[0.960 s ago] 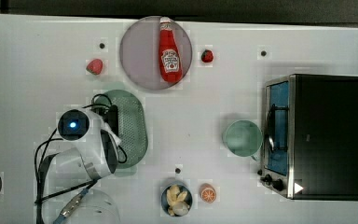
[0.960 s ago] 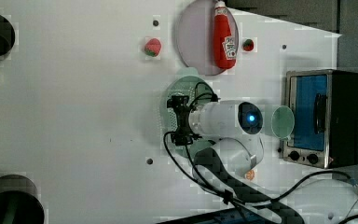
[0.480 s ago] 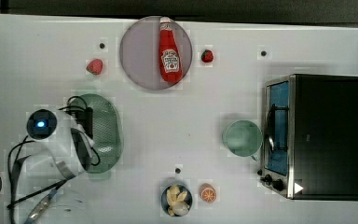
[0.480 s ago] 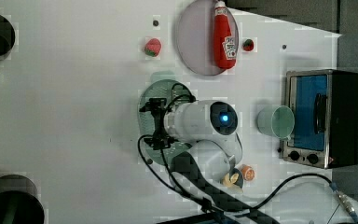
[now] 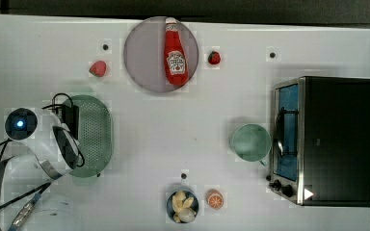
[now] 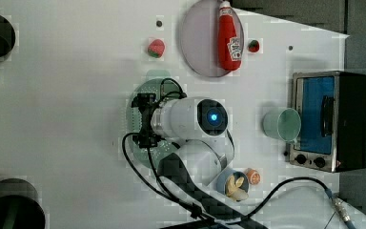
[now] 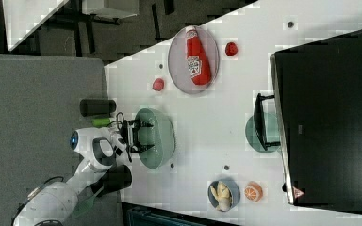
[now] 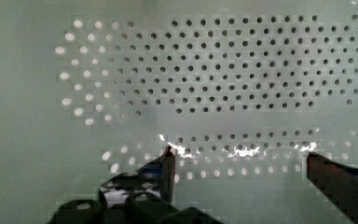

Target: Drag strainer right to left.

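I could read no words anywhere. The ketchup bottle [image 5: 175, 56] carried a white label, its print too small to make out, and the toaster oven [image 5: 335, 139] bore a small white triangle mark.

Robotics laboratory set up as a mock kitchen. Evidence: a white tabletop [image 5: 221, 125] with small dark mounting holes serves as the work surface, bearing a toaster oven [image 5: 325, 139], a ketchup bottle [image 5: 175, 53] lying on a lilac plate [image 5: 144, 53], toy strawberries [image 5: 98, 68], an orange half [image 5: 215, 198] and a bowl of food pieces [image 5: 183, 207]. A white robot arm [image 6: 190, 119] with trailing cables stands over the table. Grey flooring [image 7: 42, 89] and dark equipment surround it in the right view.
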